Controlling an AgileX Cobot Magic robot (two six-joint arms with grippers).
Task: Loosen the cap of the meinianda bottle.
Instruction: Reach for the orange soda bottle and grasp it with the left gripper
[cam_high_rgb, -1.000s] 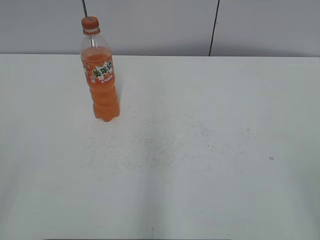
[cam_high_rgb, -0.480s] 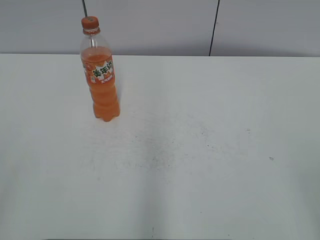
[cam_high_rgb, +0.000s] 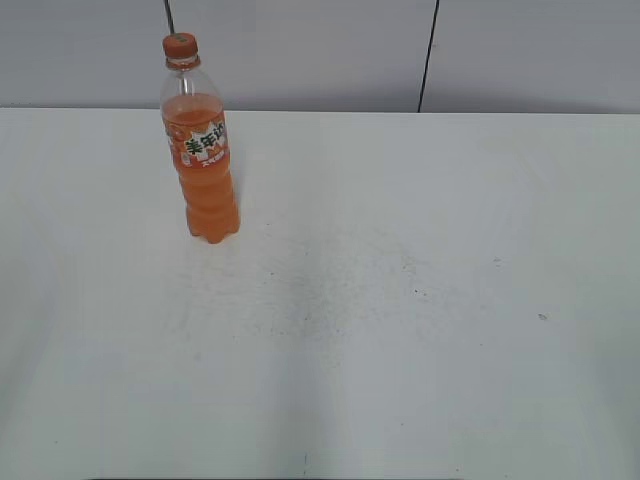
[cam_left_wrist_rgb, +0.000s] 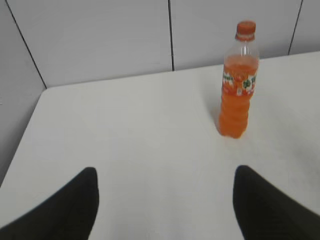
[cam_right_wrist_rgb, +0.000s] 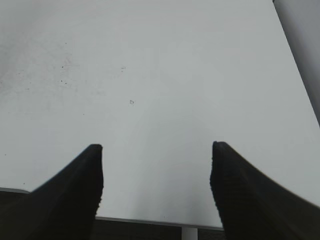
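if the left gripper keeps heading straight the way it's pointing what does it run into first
Probably nothing soon: ahead of the open left gripper lies bare table, then the wall. The meinianda bottle stands right of that line, though depth is hard to judge.

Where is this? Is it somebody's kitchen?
Probably not a kitchen. It looks like a robot test bench or lab: a plain white table against bare grey wall panels, with only one orange soda bottle standing on it, and two open black grippers waiting above it.

no visible change, meinianda bottle (cam_high_rgb: 201, 150) unmoved
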